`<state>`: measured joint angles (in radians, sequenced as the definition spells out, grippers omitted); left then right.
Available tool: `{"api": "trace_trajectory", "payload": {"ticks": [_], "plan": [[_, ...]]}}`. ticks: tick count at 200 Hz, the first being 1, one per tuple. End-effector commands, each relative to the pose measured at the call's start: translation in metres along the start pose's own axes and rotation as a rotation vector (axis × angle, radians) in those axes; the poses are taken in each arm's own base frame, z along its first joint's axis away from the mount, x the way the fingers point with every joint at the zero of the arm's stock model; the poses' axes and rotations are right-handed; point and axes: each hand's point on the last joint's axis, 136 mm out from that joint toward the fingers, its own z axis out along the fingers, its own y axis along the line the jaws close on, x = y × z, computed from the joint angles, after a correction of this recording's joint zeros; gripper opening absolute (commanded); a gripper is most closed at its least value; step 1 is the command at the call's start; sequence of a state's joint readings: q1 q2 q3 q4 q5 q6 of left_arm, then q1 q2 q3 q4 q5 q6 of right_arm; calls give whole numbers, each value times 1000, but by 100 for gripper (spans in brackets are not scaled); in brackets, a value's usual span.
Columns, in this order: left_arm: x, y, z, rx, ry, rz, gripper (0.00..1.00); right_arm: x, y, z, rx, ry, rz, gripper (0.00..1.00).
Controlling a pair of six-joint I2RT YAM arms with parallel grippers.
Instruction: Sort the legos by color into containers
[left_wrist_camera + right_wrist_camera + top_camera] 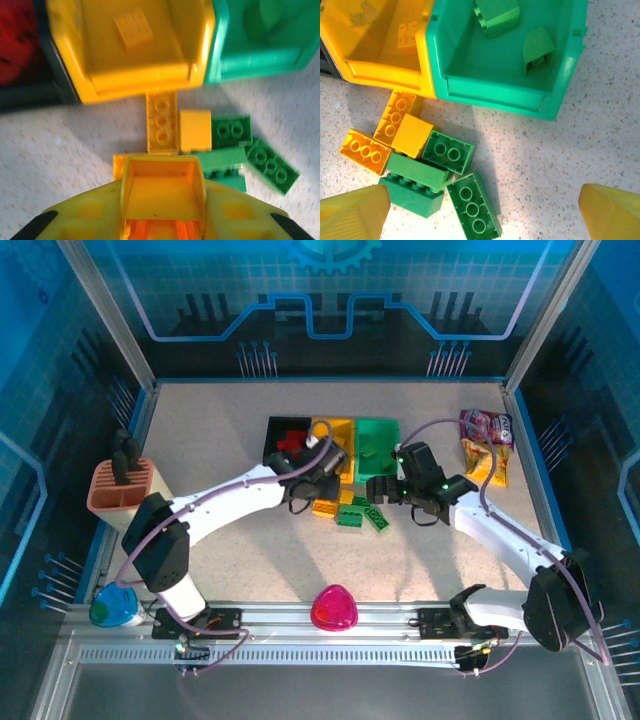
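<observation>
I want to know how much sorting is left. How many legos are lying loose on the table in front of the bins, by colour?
Yellow legos: 3
Green legos: 4
Total: 7

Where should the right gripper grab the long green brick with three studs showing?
Across its long sides, straight down from above. The long green brick lies flat, studs up; the table is bare along one long side, and the neighbouring green block crowds the other only at the bin-ward end, so grip nearer the opposite end.
</observation>
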<state>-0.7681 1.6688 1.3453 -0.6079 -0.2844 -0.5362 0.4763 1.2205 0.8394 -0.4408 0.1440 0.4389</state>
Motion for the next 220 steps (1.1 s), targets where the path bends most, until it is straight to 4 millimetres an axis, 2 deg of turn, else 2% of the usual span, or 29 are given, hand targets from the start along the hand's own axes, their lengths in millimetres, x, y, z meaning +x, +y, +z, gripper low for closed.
{"api": "trace_trajectory", "payload": {"ticks": [1, 62, 84, 97, 101, 109, 111, 124, 142, 157, 174, 196, 220], "plan": [[-36, 2, -8, 15, -77, 13, 20, 9, -6, -4, -6, -2, 34, 98], [-105, 9, 17, 2, -139, 20, 20, 37, -18, -14, 6, 14, 63, 98], [-122, 11, 31, 2, -139, 13, 22, 42, -20, -19, 6, 16, 70, 98], [-131, 14, 38, -15, -143, 0, 35, 43, -21, -22, 6, 14, 75, 98], [-135, 15, 38, -16, -147, -2, 44, 44, -21, -23, 6, 16, 77, 98], [-140, 12, 38, -1, -153, 1, 67, 44, -21, -24, 6, 14, 78, 98], [-141, 11, 37, 0, -155, 2, 70, 44, -21, -25, 5, 14, 78, 98], [-150, 5, 28, 25, -183, 9, 74, 44, -21, -28, 3, 10, 80, 98], [-158, 0, 9, 59, -231, 10, 73, 45, -21, -30, 0, 10, 79, 98], [-155, -1, -4, 75, -253, 10, 69, 46, -20, -31, -2, 12, 79, 98], [-140, -2, -9, 91, -248, 18, 66, 48, -20, -30, -3, 19, 76, 98], [-109, 3, -5, 76, -201, 41, 64, 48, -19, -28, -3, 26, 71, 98], [-71, 8, 6, 75, -132, 56, 66, 48, -18, -26, -4, 34, 60, 97]]}}
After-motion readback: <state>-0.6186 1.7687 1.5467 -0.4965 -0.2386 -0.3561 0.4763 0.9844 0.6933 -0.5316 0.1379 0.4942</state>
